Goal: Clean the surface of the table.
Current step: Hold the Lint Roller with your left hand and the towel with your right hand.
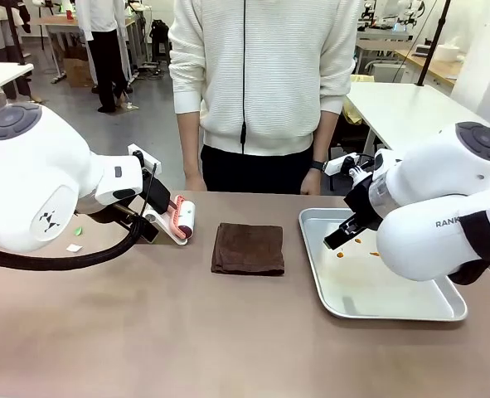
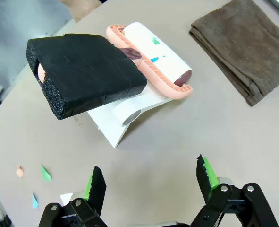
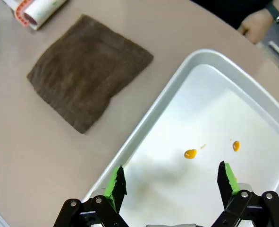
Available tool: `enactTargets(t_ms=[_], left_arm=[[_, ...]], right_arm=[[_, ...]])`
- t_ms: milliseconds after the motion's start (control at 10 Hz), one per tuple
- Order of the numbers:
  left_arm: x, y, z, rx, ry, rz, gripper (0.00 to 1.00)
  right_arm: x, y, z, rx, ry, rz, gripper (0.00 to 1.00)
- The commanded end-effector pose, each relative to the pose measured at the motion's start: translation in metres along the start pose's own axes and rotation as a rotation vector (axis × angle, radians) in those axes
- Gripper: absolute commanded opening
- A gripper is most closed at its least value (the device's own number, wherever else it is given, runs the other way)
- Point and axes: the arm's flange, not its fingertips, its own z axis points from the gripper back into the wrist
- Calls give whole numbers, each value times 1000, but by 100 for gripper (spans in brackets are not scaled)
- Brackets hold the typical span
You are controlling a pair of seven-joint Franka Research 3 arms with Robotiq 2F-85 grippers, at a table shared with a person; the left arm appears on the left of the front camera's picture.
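Front view: the table (image 1: 145, 332), tan-brown, spans the whole foreground, with a person in a white sweater (image 1: 261, 75) standing at its far edge. The left arm (image 1: 29, 182) comes in at the left, its wrist close to a lint roller (image 1: 183, 219) propped in a white stand. A folded brown cloth (image 1: 248, 249) lies flat near the middle. To the right sits a metal tray (image 1: 394, 308), and the right arm (image 1: 443, 207) hangs over its far-left part, where small orange spots (image 1: 341, 254) mark the tray floor.

Left wrist view: the left gripper (image 2: 149, 172) hovers above bare tabletop with its green-padded fingers spread wide and nothing between them. Just ahead lies the roller – black foam handle (image 2: 87, 71), pink frame, white roll – tilted on its stand (image 2: 115, 120). The cloth (image 2: 243, 47) lies apart from it, further along. A few paper scraps (orange (image 2: 20, 171), green (image 2: 45, 173), blue-green (image 2: 35, 200)) lie on the table beside one finger.

Right wrist view: the right gripper (image 3: 171, 175) is also fully parted and holds nothing – it hangs over the tray (image 3: 210, 104), one finger near the rim. Two orange spots (image 3: 190, 153) sit on the tray floor between and beyond the fingers. The cloth (image 3: 87, 71) lies on the table beside the tray, not touching it, and the person's hand (image 3: 255, 22), wearing a watch, rests at the table's far edge.
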Motion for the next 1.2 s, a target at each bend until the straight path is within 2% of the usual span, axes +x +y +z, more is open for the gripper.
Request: enactTargets(t_ms=[0, 400, 500, 600, 700, 800, 900, 1000, 1100], left_arm=[[0, 0, 0, 0, 0, -1, 100], [0, 0, 0, 0, 0, 0, 100], [-9, 9, 11, -60, 56, 41, 100], [-15, 16, 23, -225, 108, 86, 100], [-18, 25, 31, -329, 203, 172, 100], [-22, 37, 33, -396, 221, 265, 100], [-25, 51, 38, -528, 211, 332, 100], [-31, 66, 45, -606, 185, 390, 100], [-40, 83, 59, -700, 122, 436, 100]], right_arm=[[0, 0, 0, 0, 0, -1, 100], [-1, -3, 4, 29, 17, -36, 100], [-1, -11, 15, 63, 75, -222, 100], [-3, -19, 27, 109, 115, -418, 100], [-5, -29, 43, 273, 184, -599, 100], [-9, -36, 57, 471, 209, -649, 100], [-15, -40, 67, 644, 250, -681, 100], [-23, -46, 74, 740, 274, -717, 100], [-35, -51, 84, 865, 243, -716, 100]])
